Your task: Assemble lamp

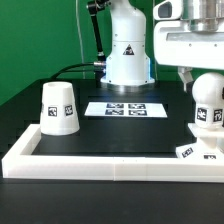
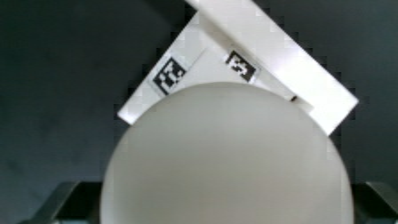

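The white rounded bulb (image 1: 207, 108) is upright at the exterior view's right, over the flat square base (image 1: 193, 152), which lies in the corner against the rail. I cannot tell whether bulb and base touch. My gripper (image 1: 203, 80) comes down from above and is shut on the bulb's top. In the wrist view the bulb (image 2: 222, 150) fills the middle, with a dark finger (image 2: 63, 203) at each side and the tagged base (image 2: 199, 70) beyond it. The cup-like shade (image 1: 59, 107) stands mouth down at the exterior view's left, apart from the gripper.
The marker board (image 1: 127, 108) lies flat mid-table in front of the robot's pedestal (image 1: 128, 55). A long white border rail (image 1: 100, 165) runs along the front edge and up both sides; it also shows in the wrist view (image 2: 285, 50).
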